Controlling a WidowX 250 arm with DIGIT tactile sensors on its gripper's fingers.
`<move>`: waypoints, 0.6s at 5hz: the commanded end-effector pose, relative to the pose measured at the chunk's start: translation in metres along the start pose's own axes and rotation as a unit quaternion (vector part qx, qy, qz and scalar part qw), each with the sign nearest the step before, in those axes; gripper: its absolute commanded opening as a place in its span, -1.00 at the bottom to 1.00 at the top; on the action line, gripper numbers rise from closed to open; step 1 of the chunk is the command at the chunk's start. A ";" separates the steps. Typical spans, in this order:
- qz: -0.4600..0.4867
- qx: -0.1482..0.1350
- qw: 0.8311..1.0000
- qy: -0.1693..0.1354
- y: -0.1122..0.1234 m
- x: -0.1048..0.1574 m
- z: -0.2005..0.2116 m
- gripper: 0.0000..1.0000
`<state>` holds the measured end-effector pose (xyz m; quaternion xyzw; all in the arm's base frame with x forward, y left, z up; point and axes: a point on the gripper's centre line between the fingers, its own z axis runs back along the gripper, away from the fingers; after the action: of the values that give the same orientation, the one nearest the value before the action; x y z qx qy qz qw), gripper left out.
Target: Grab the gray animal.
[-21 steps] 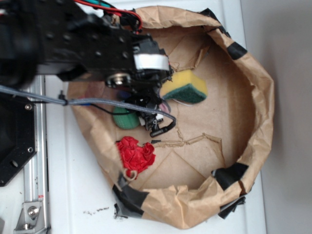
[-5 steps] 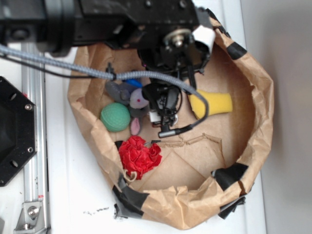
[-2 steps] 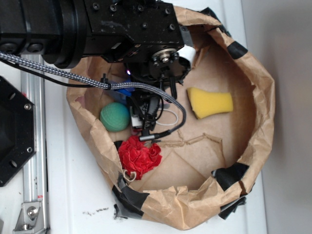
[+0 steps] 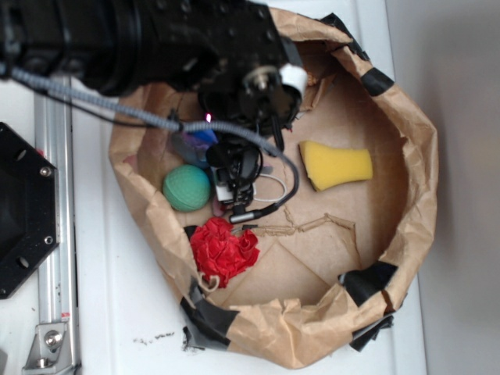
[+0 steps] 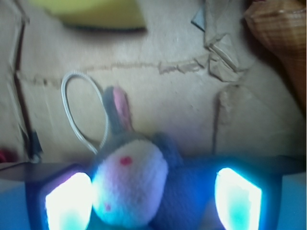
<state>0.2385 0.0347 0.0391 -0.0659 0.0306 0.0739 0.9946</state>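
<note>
White table [image 4: 117, 305]; brown paper bag [image 4: 418, 180] directly on it

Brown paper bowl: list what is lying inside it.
Inside the brown paper bowl: a yellow sponge, green ball, red ruffled fabric and a white cord loop. The arm hides most of the gray animal, seen between the end effector's fingers.

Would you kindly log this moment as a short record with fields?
container: brown paper-lined basket
target: small gray plush animal with whitish face and pink-lined ear, lying between the glowing finger pads
gripper: open, straddling the plush, not closed on it
neighbours: green knitted ball, red ruffled fabric lump, yellow sponge
exterior view: arm hides the plush
</note>
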 end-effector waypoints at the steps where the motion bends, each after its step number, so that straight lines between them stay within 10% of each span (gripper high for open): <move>1: 0.020 0.037 0.999 0.019 0.010 -0.013 -0.031 -1.00; 3: 0.016 0.038 0.999 0.003 0.008 -0.014 -0.018 -1.00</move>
<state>0.2285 0.0355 0.0176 -0.0287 0.0352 0.0930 0.9946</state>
